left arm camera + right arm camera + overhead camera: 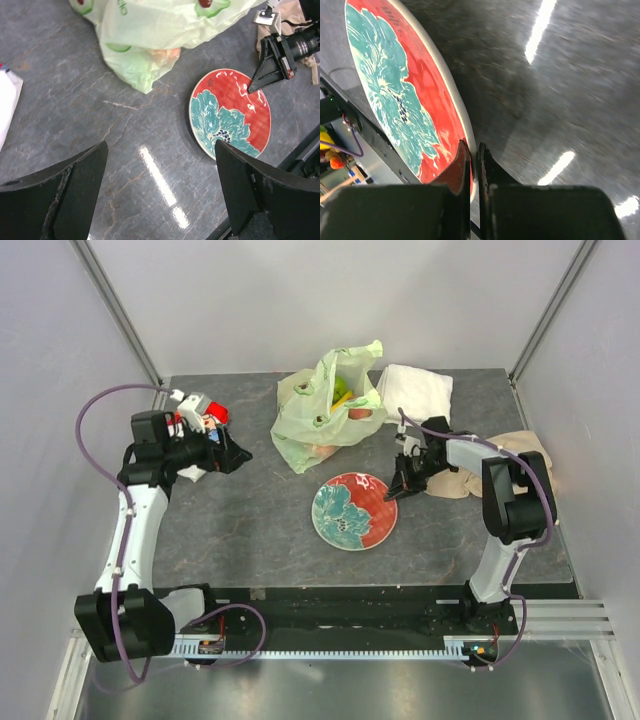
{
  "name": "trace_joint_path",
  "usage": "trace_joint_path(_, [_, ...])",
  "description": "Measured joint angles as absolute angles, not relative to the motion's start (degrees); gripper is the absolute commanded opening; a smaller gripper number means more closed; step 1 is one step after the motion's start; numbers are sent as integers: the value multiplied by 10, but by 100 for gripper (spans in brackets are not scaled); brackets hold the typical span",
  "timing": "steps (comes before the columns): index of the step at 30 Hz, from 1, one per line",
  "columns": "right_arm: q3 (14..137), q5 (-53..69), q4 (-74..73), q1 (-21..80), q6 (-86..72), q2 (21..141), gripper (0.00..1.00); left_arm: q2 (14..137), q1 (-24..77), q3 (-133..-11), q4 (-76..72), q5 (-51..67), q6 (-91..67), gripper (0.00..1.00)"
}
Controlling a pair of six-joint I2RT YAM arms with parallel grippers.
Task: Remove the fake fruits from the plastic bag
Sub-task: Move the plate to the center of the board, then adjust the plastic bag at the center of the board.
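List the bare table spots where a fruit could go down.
Widest bare patch: table between the left gripper, the plastic bag and the plate. A narrower strip runs from the plate to the near edge. Crowded: back centre with bag and towel; right side, where the right gripper pinches the plate rim beside a beige cloth.

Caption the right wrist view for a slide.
Closed right gripper pinching the rim of the flowered plate.

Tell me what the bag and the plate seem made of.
The bag: thin plastic film, translucent pale green and crinkled, with colours inside showing through. The plate: probably glazed ceramic, glossy with sharp highlights on its red-and-teal face; hard plastic is possible.
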State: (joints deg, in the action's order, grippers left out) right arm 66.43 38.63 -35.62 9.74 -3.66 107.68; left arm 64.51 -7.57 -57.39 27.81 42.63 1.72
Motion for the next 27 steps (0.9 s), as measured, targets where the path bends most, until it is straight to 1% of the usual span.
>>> trace_joint_path(1, [660, 385, -357, 91, -37, 1072, 4, 655, -65, -587, 278, 426, 17, 95])
trace_joint_path(2, [657, 383, -357, 86, -37, 1069, 8, 667, -51, -602, 278, 425, 18, 95])
trace_joint_path(3, [655, 381, -359, 83, -37, 1066, 17, 681, -34, -623, 279, 423, 18, 95])
trace_joint_path(4, [655, 378, -360, 80, -36, 1063, 31, 693, -15, -641, 277, 422, 18, 96])
trace_joint_path(5, [655, 374, -360, 80, -36, 1061, 50, 702, 2, -656, 278, 420, 20, 96])
trace_joint_path(7, [655, 343, -361, 82, -35, 1057, 64, 728, 52, -701, 280, 408, 27, 98])
trace_joint_path(8, [655, 331, -363, 81, -30, 1055, 77, 743, 81, -729, 283, 401, 34, 98])
trace_joint_path(10, [656, 310, -372, 77, -24, 1048, 97, 777, 128, -784, 280, 378, 53, 99])
trace_joint_path(13, [666, 296, -388, 69, -17, 1018, 98, 837, 184, -868, 272, 346, 87, 99])
trace_joint_path(18, [705, 299, -402, 62, -17, 937, 98, 947, 243, -985, 260, 297, 153, 99])
trace_joint_path(21, [738, 308, -406, 62, -17, 893, 98, 1001, 277, -1021, 256, 275, 202, 99])
trace_joint_path(24, [782, 311, -408, 62, -16, 875, 98, 1047, 313, -1044, 257, 259, 248, 99])
trace_joint_path(27, [829, 305, -388, 61, -13, 873, 98, 1082, 339, -1061, 256, 248, 283, 92])
